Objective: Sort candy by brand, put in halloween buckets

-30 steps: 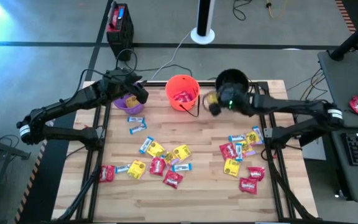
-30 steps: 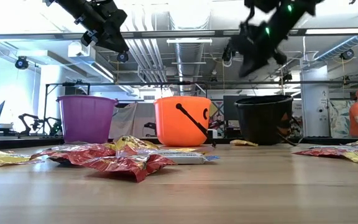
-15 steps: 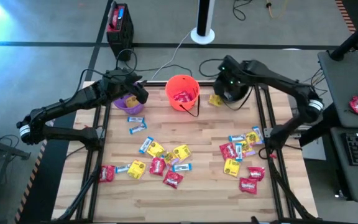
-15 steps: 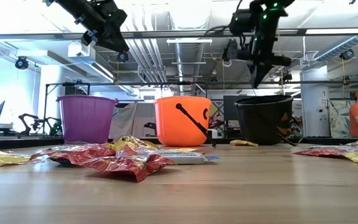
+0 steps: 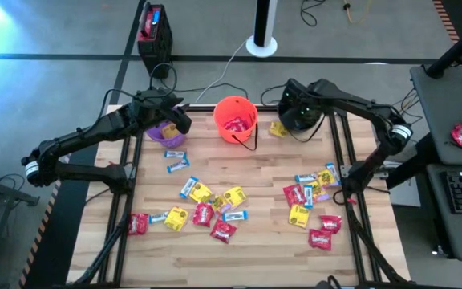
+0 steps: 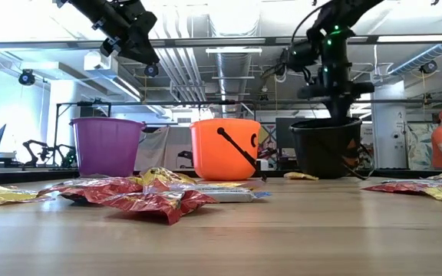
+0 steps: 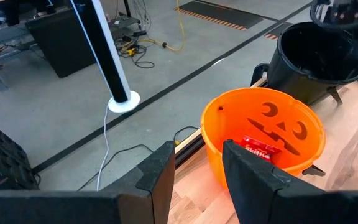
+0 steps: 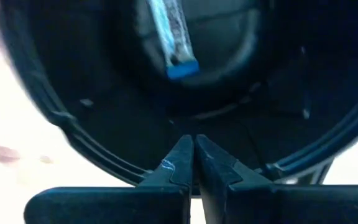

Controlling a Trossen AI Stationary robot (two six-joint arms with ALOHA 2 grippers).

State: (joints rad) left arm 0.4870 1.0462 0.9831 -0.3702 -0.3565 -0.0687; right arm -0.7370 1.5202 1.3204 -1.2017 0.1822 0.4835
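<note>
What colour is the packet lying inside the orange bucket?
Red, with white lettering: the packet in the orange bucket shows best in the left wrist view.

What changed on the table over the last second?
The right gripper swung from beside the orange bucket back over the black bucket and dipped toward its mouth, jaws shut. The left gripper, all three buckets and the scattered candy stayed put.
</note>
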